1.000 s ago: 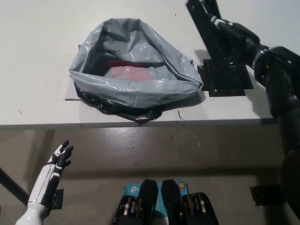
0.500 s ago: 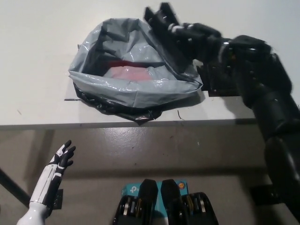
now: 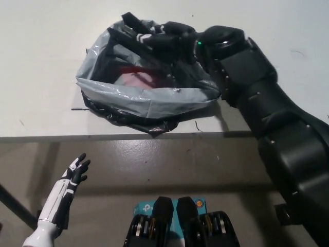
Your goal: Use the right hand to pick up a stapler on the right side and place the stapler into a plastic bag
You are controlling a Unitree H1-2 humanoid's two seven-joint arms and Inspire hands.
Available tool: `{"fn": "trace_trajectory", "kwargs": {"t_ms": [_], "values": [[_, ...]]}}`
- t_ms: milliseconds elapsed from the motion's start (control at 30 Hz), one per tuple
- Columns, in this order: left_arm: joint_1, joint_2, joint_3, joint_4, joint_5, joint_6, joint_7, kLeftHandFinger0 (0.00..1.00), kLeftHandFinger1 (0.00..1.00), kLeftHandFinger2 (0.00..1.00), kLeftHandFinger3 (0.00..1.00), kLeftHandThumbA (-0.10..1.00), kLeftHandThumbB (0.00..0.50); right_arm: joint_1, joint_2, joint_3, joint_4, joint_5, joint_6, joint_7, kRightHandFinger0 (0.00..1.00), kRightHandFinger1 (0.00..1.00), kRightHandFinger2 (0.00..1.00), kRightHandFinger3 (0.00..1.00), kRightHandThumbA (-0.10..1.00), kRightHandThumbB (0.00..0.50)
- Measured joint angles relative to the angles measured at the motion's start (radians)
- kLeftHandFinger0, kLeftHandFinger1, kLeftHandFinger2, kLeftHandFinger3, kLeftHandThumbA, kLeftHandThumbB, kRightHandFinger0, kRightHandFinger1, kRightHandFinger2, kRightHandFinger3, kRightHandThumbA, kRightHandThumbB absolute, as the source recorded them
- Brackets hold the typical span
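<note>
Right hand: Your black right hand (image 3: 172, 43) was closed around the stapler (image 3: 128, 32), with the arm reaching in from the right across the tabletop (image 3: 41, 62).
Stapler: It was a dark, long shape sticking out of the hand toward the upper left. Black against black fingers, its exact outline was hard to separate from the hand.
Position: Hand and stapler were over the mouth of the grey plastic bag (image 3: 149, 100), above the far rim. You could not tell whether the stapler touched the film.
Bag: It lay open on the tabletop near the front edge, with a red item (image 3: 134, 71) showing inside.
Left hand: Your white left hand (image 3: 76, 172) rested low at the left, below the tabletop edge, fingers spread and holding nothing.
Step in hand: The pick-up appeared complete and you were at the placing stage.
Next move: Lower the stapler inside the rim, then let the fingers open. Keep the arm from dragging the loose near wall shut.
</note>
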Motion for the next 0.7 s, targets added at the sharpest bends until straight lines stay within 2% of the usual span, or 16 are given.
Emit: {"fn": "trace_trajectory", "kwargs": {"t_ms": [33,100,167,200,233,267,333,367,400,433,467,500,533,600,633,700], "values": [[-0.002,0.001,-0.003,0.0,0.001,-0.001,-0.003,1.0,1.0,1.0,1.0,1.0,0.0,-0.007,0.006,0.015,0.002,-0.014,-0.012,-0.002,0.0,0.21,0.52,0.61,0.33,0.242],[-0.004,0.003,-0.01,-0.001,0.005,-0.001,-0.005,1.0,1.0,1.0,1.0,1.0,0.0,-0.015,0.011,0.026,0.006,-0.027,-0.028,-0.003,0.0,0.26,0.57,0.47,0.32,0.232],[-0.005,0.004,-0.017,-0.003,0.01,-0.001,-0.006,1.0,1.0,1.0,1.0,1.0,0.01,-0.025,0.016,0.04,0.009,-0.043,-0.039,-0.008,0.0,0.28,0.56,0.31,0.35,0.223],[-0.006,0.005,-0.021,-0.003,0.014,-0.001,-0.006,1.0,1.0,1.0,1.0,1.0,0.01,-0.028,0.018,0.053,0.009,-0.055,-0.051,-0.011,0.0,0.28,0.56,0.32,0.37,0.222],[-0.007,0.006,-0.025,-0.003,0.017,-0.002,-0.006,1.0,1.0,1.0,1.0,1.0,0.0,-0.03,0.021,0.066,0.009,-0.065,-0.064,-0.014,0.06,0.38,0.64,0.38,0.4,0.254],[-0.007,0.006,-0.028,-0.003,0.019,-0.002,-0.006,1.0,1.0,1.0,1.0,1.0,0.002,-0.031,0.023,0.079,0.01,-0.076,-0.076,-0.018,0.14,0.48,0.73,0.34,0.4,0.233],[-0.009,0.008,-0.035,-0.003,0.022,-0.002,-0.007,1.0,1.0,1.0,1.0,1.0,0.0,-0.028,0.025,0.128,0.01,-0.11,-0.108,-0.039,0.27,0.48,0.58,0.33,0.41,0.225],[-0.009,0.009,-0.037,-0.003,0.023,-0.002,-0.007,1.0,1.0,1.0,1.0,1.0,0.005,-0.026,0.025,0.147,0.01,-0.123,-0.118,-0.048,0.14,0.3,0.41,0.34,0.41,0.222],[-0.009,0.009,-0.038,-0.002,0.024,-0.002,-0.007,1.0,1.0,1.0,1.0,1.0,0.006,-0.023,0.025,0.178,0.01,-0.142,-0.133,-0.062,0.06,0.21,0.34,0.37,0.4,0.233],[-0.009,0.009,-0.039,-0.002,0.024,-0.001,-0.007,1.0,1.0,1.0,1.0,1.0,0.015,-0.019,0.024,0.207,0.01,-0.161,-0.145,-0.077,0.07,0.23,0.38,0.44,0.39,0.254],[-0.009,0.009,-0.04,-0.002,0.025,-0.001,-0.007,1.0,1.0,1.0,1.0,1.0,0.024,-0.013,0.024,0.238,0.012,-0.18,-0.155,-0.095,0.21,0.37,0.47,0.51,0.42,0.267],[-0.009,0.009,-0.041,-0.002,0.026,-0.001,-0.006,1.0,1.0,1.0,1.0,1.0,0.025,-0.003,0.024,0.276,0.013,-0.205,-0.166,-0.119,0.57,0.8,0.93,0.93,0.53,0.254],[-0.009,0.009,-0.042,-0.002,0.026,0.0,-0.006,1.0,1.0,1.0,1.0,1.0,0.026,0.004,0.024,0.295,0.015,-0.218,-0.172,-0.132,0.99,1.0,1.0,1.0,0.59,0.287],[-0.009,0.009,-0.043,-0.002,0.027,0.001,-0.007,1.0,1.0,1.0,1.0,1.0,0.038,0.022,0.022,0.352,0.017,-0.253,-0.186,-0.165,1.0,1.0,1.0,1.0,0.68,0.348],[-0.01,0.009,-0.043,-0.002,0.028,0.001,-0.007,1.0,1.0,1.0,1.0,1.0,0.039,0.03,0.021,0.383,0.019,-0.276,-0.195,-0.183,1.0,1.0,1.0,1.0,0.69,0.353],[-0.012,0.009,-0.043,-0.002,0.029,0.002,-0.007,1.0,1.0,1.0,1.0,1.0,0.032,0.044,0.016,0.441,0.022,-0.316,-0.219,-0.222,1.0,1.0,1.0,1.0,0.67,0.394]]}}
